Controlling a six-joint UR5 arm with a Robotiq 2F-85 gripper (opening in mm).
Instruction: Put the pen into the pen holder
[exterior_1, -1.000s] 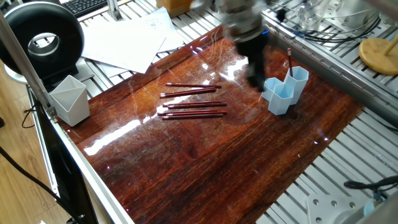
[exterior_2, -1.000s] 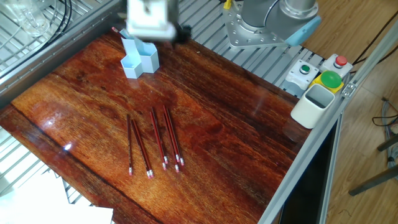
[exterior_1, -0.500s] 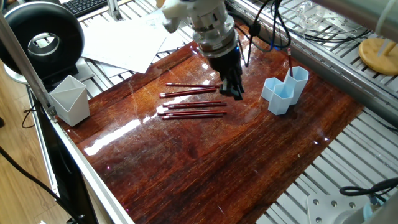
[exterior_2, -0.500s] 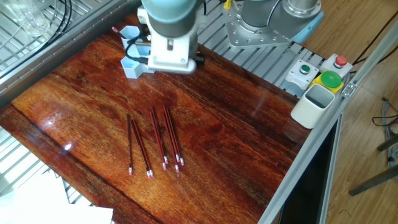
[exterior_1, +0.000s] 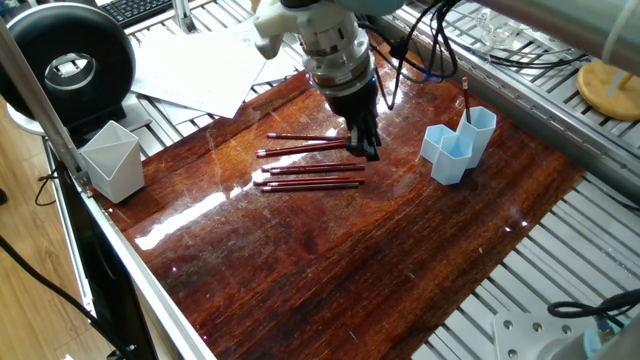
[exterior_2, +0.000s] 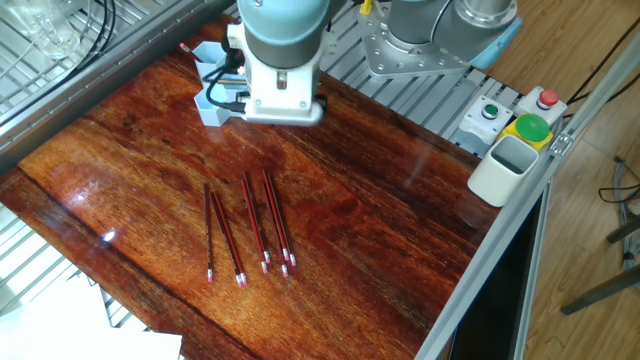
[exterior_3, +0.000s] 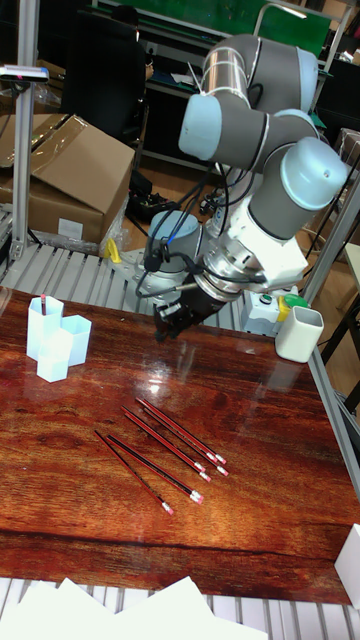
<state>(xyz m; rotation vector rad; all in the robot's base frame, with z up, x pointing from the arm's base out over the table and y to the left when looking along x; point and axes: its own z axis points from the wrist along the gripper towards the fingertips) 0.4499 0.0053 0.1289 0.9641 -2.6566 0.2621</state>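
Several dark red pens lie loose on the polished wooden table, roughly parallel, in a loose row; in the other fixed view their pale tips point toward the near table edge. Another pen stands upright in the tallest tube of the pen holder, a light blue cluster of joined hexagonal tubes of unequal height, which in the tall fixed view sits near the left end of the table.

The gripper hangs at the end of the grey UR5 arm, with its dark fingers pointing down at the table. In one fixed view the fingertips appear just above the ends of the two pens farthest from the camera, those lying nearest the holder side of the row; contact with either pen cannot be confirmed. In the tall fixed view the gripper appears raised above the table surface and apart from the pens. Nothing is seen between the fingers, and whether they are spread or closed cannot be told. In the other fixed view the wrist housing hides the fingertips and part of the holder.

The holder stands well apart from the loose pens, to the side of the gripper. A pale grey angular cup rests at the table's edge, and white paper sheets overlap a far corner.
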